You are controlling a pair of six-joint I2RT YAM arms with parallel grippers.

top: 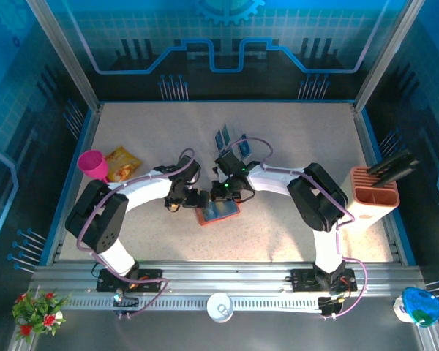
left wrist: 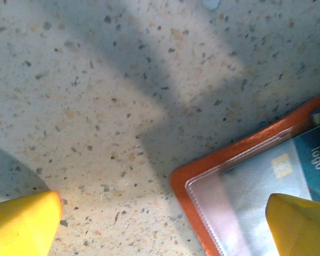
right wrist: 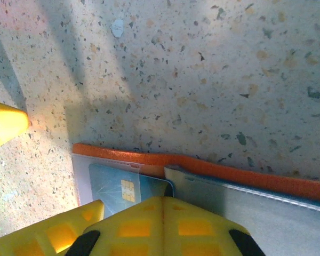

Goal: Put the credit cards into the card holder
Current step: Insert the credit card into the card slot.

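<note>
Card holder (top: 218, 210) lies open on the speckled surface (top: 300, 139), between the two arms. A blue card (left wrist: 290, 168) with a gold chip sits under its clear pocket. Left tool (top: 193, 199) hangs wide open at the holder's left edge, with one yellow finger (left wrist: 298, 226) over the pocket and the other over bare surface. Right tool (right wrist: 162, 205) is closed, its fingers pressed together just above the holder's orange rim (whether they pinch anything cannot be told). More credit cards (top: 222, 137) sit farther back, well apart from the holder.
</note>
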